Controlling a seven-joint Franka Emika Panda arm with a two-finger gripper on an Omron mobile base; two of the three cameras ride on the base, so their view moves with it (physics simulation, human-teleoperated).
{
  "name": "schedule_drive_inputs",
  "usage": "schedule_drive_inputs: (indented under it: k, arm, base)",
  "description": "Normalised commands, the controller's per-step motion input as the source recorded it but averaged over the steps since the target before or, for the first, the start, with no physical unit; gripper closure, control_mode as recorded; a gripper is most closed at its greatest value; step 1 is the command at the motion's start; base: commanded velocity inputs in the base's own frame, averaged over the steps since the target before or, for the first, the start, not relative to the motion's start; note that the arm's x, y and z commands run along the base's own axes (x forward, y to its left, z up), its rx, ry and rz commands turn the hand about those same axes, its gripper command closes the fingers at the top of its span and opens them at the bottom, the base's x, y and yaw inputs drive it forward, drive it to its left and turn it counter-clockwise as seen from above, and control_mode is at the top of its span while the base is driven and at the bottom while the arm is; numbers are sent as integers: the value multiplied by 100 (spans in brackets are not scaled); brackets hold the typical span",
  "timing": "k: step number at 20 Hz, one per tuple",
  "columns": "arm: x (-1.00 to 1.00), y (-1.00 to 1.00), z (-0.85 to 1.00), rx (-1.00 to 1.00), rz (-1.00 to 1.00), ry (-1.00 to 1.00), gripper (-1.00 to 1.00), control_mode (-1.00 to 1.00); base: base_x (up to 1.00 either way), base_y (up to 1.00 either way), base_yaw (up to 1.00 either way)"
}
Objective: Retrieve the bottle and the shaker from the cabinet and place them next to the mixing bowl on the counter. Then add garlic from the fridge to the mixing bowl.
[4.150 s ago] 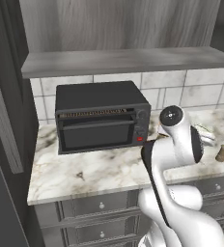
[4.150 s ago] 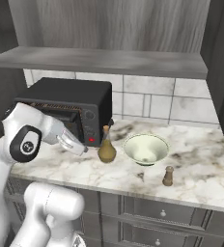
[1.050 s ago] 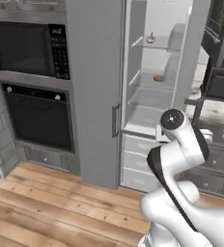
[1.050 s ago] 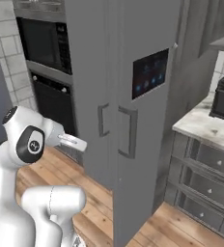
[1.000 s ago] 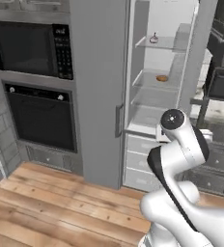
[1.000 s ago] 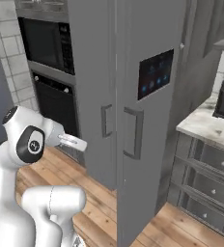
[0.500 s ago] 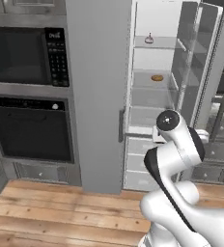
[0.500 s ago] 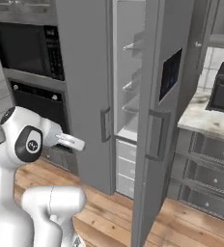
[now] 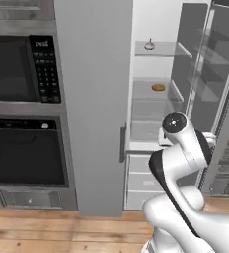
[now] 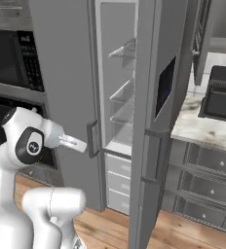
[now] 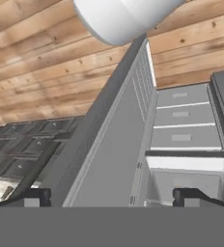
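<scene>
In the hand view my gripper [image 11: 114,196] is open, its two dark fingertips [image 11: 36,196] wide apart with nothing between them. It looks down along the edge of the open fridge door [image 11: 104,144] at the fridge drawers [image 11: 184,120] and the wooden floor. The fridge [image 9: 153,104] stands open in front of my arm [image 9: 178,148]. A small pale bulb with a stem, which looks like the garlic [image 9: 149,45], sits on the top shelf. The bottle, the shaker and the mixing bowl are out of view.
A flat brown item [image 9: 158,87] lies on the second fridge shelf. The open door [image 10: 151,121] stands between the fridge and the marble counter [image 10: 202,129], which carries a black toaster oven [image 10: 224,95]. A wall microwave [image 9: 18,69] and oven [image 9: 25,158] are on the left.
The whole picture has shifted as the base moved: the open fridge now sits closer and more head-on in both base views. The gripper stays open and empty.
</scene>
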Motion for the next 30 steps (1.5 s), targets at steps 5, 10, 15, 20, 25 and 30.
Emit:
schedule_drive_inputs:
  k: [5,10,15,20,25,30]
  arm:
    - [0,0,0,0,0,0,-100,100]
    - [0,0,0,0,0,0,-100,100]
    - [0,0,0,0,0,0,-100,100]
    - [0,0,0,0,0,0,-100,100]
    - [0,0,0,0,0,0,-100,100]
    - [0,0,0,0,0,0,-100,100]
  base:
    - [57,-1,-18]
    - [57,3,-22]
    - [54,21,-24]
    - [58,14,-23]
    - [57,0,-20]
    - [64,0,-19]
